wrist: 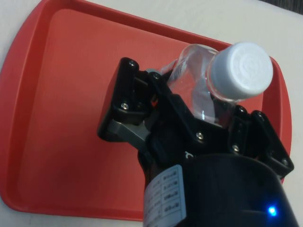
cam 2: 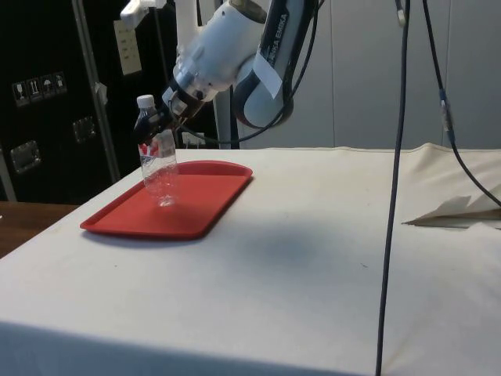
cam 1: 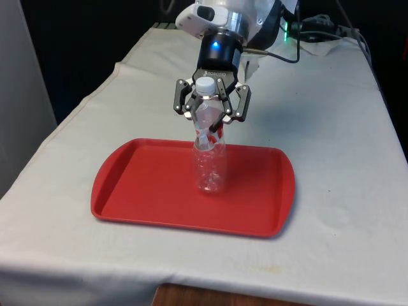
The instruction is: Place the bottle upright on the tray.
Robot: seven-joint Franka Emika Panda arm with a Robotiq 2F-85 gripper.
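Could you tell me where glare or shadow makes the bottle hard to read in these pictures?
Front view: the clear bottle blends into the red tray, with faint highlights on its ribs. Side view: soft shadow on the cloth beside the tray; bottle outline clear. Wrist view: the pincer covers the bottle's body; the cap is evenly lit.

The tray (cam 1: 140,191) lies on the table (cam 1: 338,127) near its front edge, and the bottle (cam 1: 209,162) stands on the tray close to its middle, somewhat toward the front view's right, with the gripper (cam 1: 211,121) at its upper part, closed around it.
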